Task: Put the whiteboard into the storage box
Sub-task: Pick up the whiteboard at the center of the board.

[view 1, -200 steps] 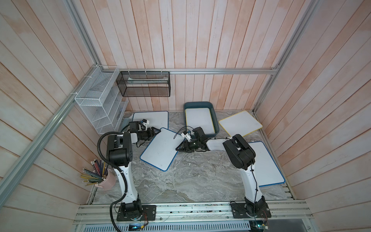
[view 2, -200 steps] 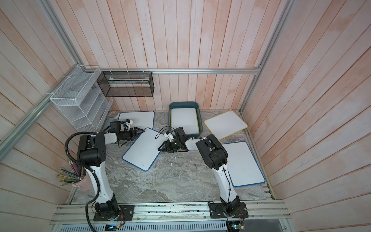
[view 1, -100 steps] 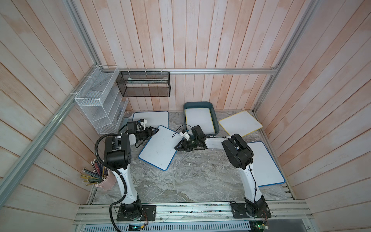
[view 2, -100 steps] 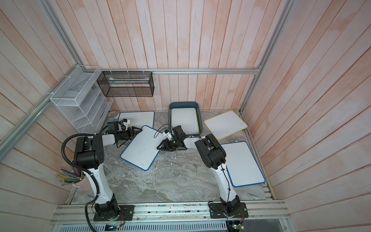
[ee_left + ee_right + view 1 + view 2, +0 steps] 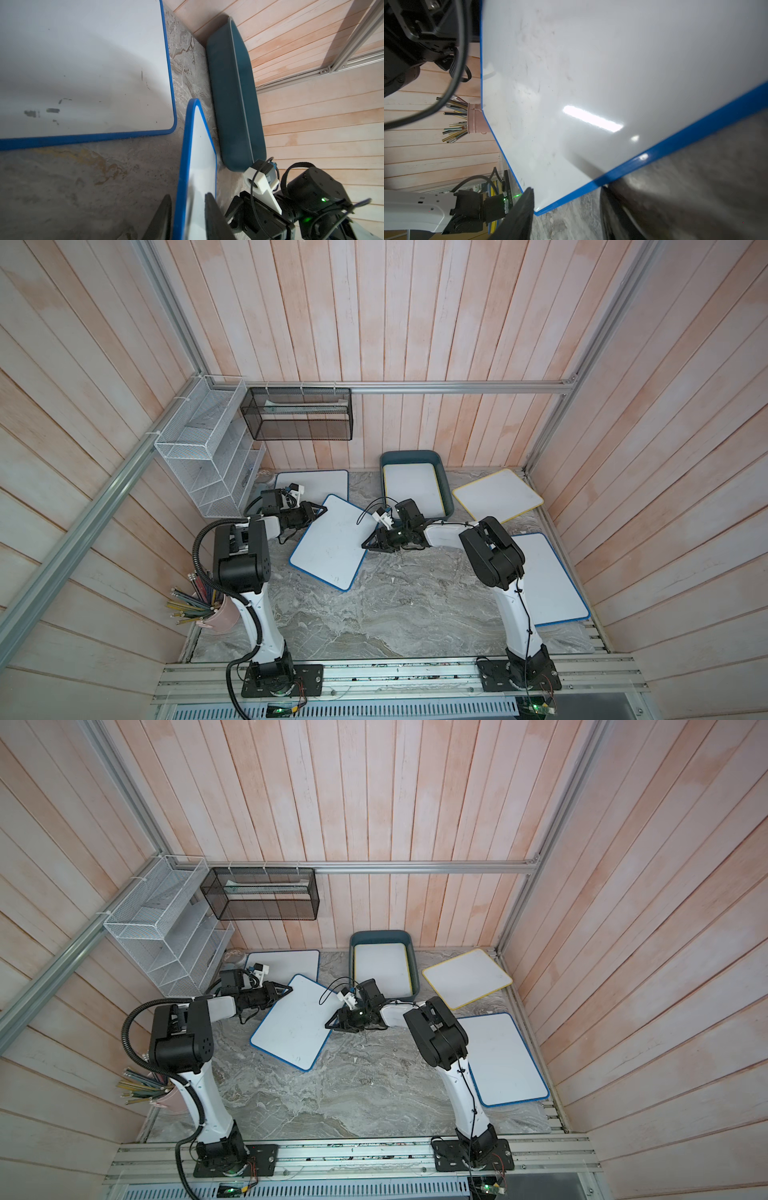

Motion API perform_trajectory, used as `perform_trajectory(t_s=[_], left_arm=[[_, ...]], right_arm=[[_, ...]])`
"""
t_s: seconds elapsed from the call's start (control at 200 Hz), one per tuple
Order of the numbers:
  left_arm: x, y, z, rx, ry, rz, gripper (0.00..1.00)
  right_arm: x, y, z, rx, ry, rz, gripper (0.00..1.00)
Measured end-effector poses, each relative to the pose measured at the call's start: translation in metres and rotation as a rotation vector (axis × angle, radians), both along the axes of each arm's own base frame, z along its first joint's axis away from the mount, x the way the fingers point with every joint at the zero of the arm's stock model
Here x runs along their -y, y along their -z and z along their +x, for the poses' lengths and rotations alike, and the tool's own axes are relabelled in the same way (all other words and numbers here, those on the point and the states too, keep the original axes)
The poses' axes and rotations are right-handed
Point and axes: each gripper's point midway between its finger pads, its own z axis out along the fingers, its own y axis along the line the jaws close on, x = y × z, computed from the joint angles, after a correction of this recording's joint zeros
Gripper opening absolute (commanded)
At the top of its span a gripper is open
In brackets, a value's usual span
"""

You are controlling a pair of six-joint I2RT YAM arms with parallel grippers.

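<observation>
A blue-rimmed whiteboard [image 5: 330,545] [image 5: 293,1023] lies askew mid-table. My left gripper [image 5: 318,510] [image 5: 188,218] is at its far left corner, one finger on each face, shut on the whiteboard [image 5: 199,166]. My right gripper [image 5: 368,543] [image 5: 566,216] stands open at the board's right edge, its fingers wide on either side of a corner of the whiteboard [image 5: 591,83] without pressing it. The teal storage box [image 5: 411,456] [image 5: 380,935] [image 5: 232,104] sits against the back wall just past the board. A yellow-rimmed board [image 5: 411,489] lies inside it.
Another blue-rimmed board [image 5: 316,485] lies at the back left, a yellow-rimmed one [image 5: 496,493] at the back right, a third [image 5: 548,576] under the right arm. A white wire rack [image 5: 203,456] and a black mesh basket [image 5: 297,414] hang on the walls. A pink pencil cup [image 5: 220,614] stands front left.
My left gripper's jaws have narrowed onto the board's corner. The right arm and the board have hardly moved.
</observation>
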Motion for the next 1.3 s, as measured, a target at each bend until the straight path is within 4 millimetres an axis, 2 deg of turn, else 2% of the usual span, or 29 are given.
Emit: perform_trajectory(t_s=[0.07, 0.14, 0.25, 0.415, 0.635, 0.735, 0.83, 0.955, 1.08, 1.185, 1.3], left_arm=[[0.002, -0.004, -0.003, 0.001, 0.016, -0.016, 0.06], [0.009, -0.019, -0.004, 0.019, 0.043, -0.047, 0.0], [0.016, -0.033, -0.005, 0.047, 0.058, -0.041, 0.0], [0.015, -0.036, -0.01, 0.039, 0.042, -0.027, 0.0], [0.02, -0.053, -0.038, -0.006, 0.029, -0.052, 0.0], [0.023, -0.07, -0.046, -0.001, 0.02, -0.067, 0.0], [0.023, -0.093, -0.05, 0.037, 0.002, -0.073, 0.0], [0.023, -0.126, -0.054, 0.094, -0.019, -0.092, 0.0], [0.023, -0.152, -0.059, 0.136, -0.037, -0.116, 0.0], [0.025, -0.163, -0.066, 0.151, -0.065, -0.155, 0.0], [0.035, -0.163, -0.071, 0.139, -0.09, -0.202, 0.0]], right_arm=[[0.001, 0.0, 0.003, 0.007, 0.008, -0.003, 0.53], [0.002, 0.0, 0.004, 0.012, 0.011, -0.004, 0.53], [0.002, 0.0, 0.005, 0.014, 0.013, -0.005, 0.53], [0.003, -0.001, 0.006, 0.016, 0.024, -0.01, 0.53], [0.013, -0.004, 0.005, 0.047, 0.078, -0.062, 0.53], [0.024, -0.006, -0.001, 0.047, 0.1, -0.101, 0.53], [0.03, -0.021, -0.004, 0.067, 0.111, -0.107, 0.53], [0.035, -0.054, -0.006, 0.13, 0.128, -0.081, 0.53], [0.048, -0.08, -0.017, 0.165, 0.142, -0.053, 0.53], [0.062, -0.092, -0.024, 0.172, 0.164, -0.028, 0.53], [0.077, -0.104, -0.024, 0.167, 0.191, 0.001, 0.53]])
